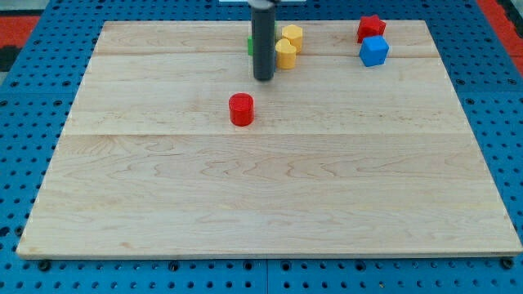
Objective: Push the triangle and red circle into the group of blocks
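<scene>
The red circle [241,109], a short cylinder, stands alone left of the board's middle, in the upper half. My tip [263,78] is above it and slightly to its right, apart from it. The rod stands in front of the group at the view's top: two yellow blocks [287,53] show just right of the rod, and a sliver of a green block [249,45] shows at its left edge. The blue triangle does not show anywhere; it may be hidden behind the rod.
A red block [371,27] and a blue cube [374,51] sit together at the view's top right. The wooden board [270,204] lies on a blue pegboard surface.
</scene>
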`<state>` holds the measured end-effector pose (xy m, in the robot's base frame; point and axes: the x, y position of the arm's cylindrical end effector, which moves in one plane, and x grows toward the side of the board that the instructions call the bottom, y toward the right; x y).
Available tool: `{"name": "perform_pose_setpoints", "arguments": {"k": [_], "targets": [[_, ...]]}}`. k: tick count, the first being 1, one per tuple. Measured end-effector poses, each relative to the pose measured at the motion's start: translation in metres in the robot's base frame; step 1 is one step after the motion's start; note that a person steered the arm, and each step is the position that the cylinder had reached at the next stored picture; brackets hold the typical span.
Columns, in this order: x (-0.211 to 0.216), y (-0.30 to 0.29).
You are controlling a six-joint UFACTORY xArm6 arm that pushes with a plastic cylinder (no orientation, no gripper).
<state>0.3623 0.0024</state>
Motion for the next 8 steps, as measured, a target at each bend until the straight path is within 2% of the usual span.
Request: {"name": "perform_pose_setpoints", "arguments": {"k": [1,2,3,4,5,6,7,8], "targets": [[0.085,0.013],[0.079,-0.033],[0.021,-0.039],[0.0,-0.045],[0.006,-0.089],[-0.015,-0.081],[-0.031,-0.021],[-0.039,-0.015]]}}
